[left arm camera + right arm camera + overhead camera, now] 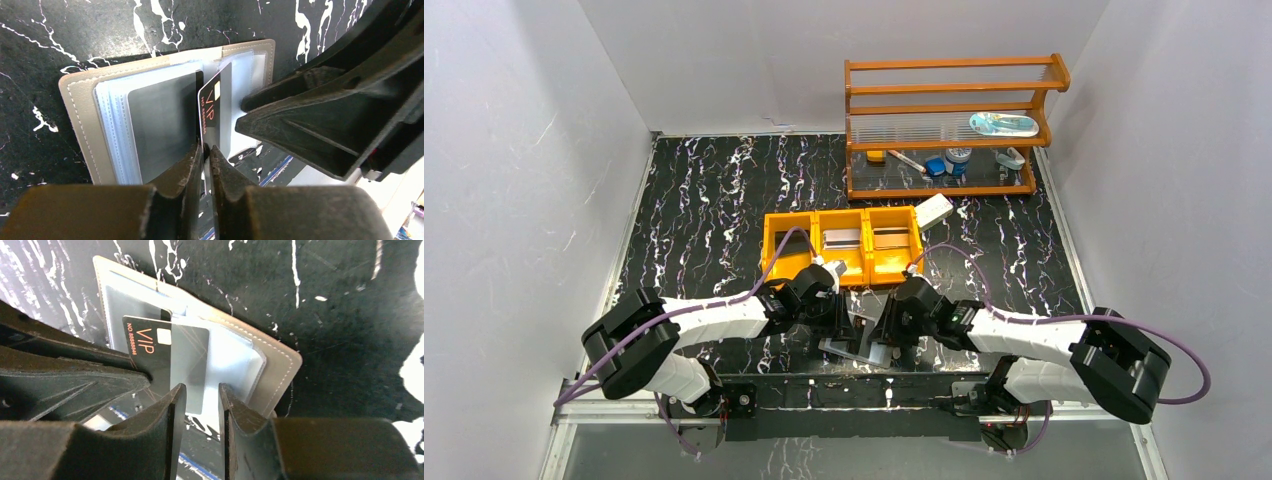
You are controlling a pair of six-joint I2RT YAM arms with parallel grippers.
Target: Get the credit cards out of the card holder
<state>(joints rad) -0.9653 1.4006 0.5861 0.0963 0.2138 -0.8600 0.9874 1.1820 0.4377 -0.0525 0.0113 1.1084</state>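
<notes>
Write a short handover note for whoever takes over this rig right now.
Left hand: shut on the dark VIP card, which is partly out of its sleeve.
Right hand: at the edge of the open card holder, grip unclear.
Done: cards seem to sit in the orange tray.
To do: pull the VIP card free; a grey card sits in a sleeve.
</notes>
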